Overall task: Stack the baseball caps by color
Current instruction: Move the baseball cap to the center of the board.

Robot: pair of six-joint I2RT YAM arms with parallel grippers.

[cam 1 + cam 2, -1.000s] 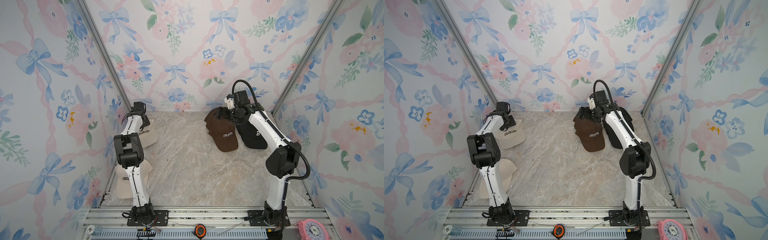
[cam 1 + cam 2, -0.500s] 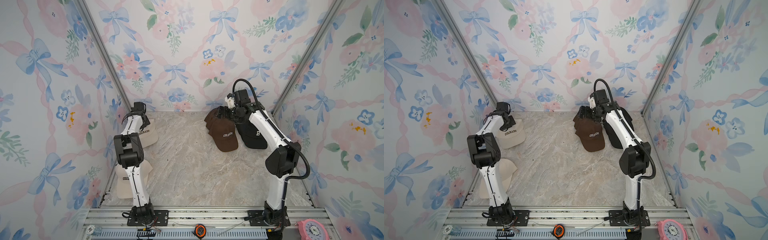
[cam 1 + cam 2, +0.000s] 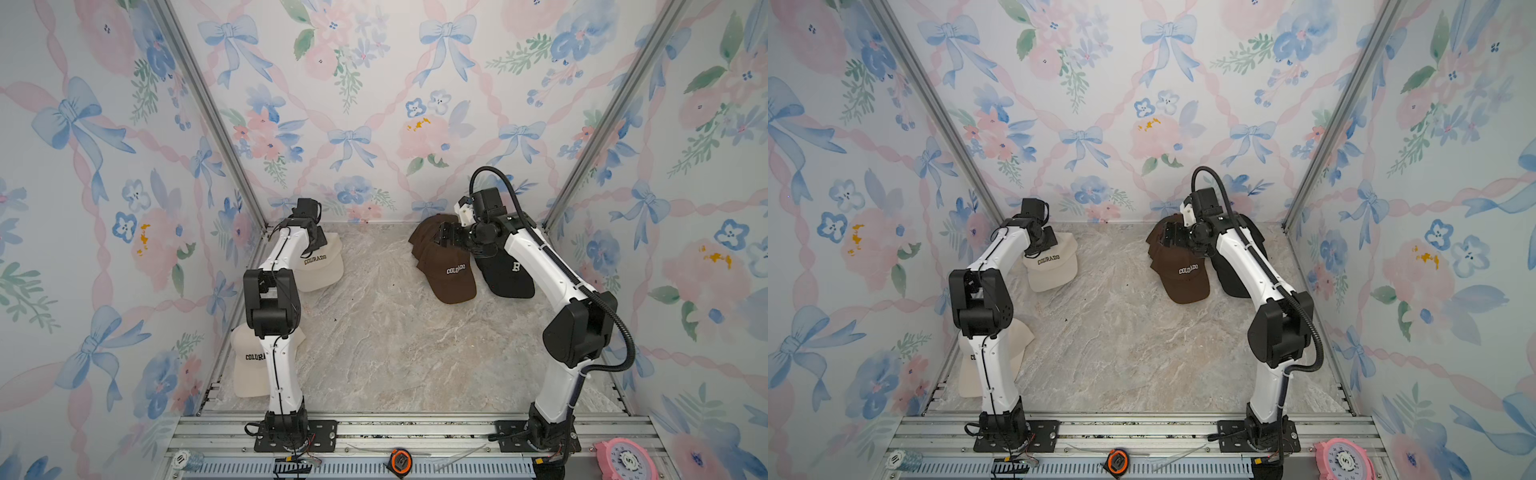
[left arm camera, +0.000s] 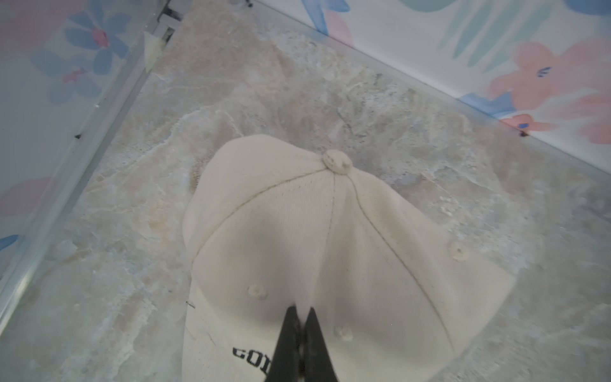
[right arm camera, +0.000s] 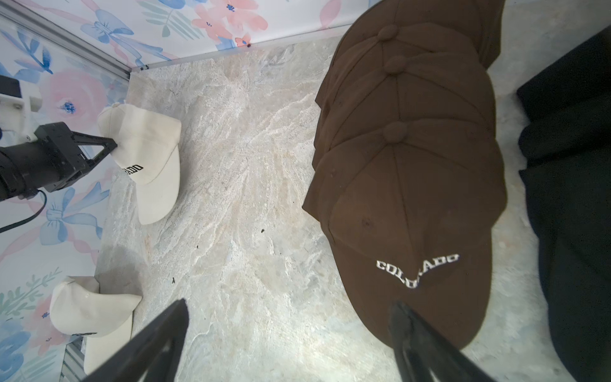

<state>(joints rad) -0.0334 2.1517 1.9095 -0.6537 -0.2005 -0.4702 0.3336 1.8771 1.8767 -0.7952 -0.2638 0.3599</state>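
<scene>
Two arms up: I'm seeing L gripper pinching far cream cap crown fabric, R gripper hanging wide apart over brown caps.

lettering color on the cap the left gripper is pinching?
Black "COLORADO" on the cream cap, clearest in a top view; the left gripper is shut on its crown.

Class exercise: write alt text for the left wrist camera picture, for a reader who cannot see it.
The left claw, its two black fingers pressed together, pinches the crown fabric of a cream baseball cap just above its dark lettering. The cap lies on a pale marbled tabletop, near a corner where floral-papered walls meet.
</scene>
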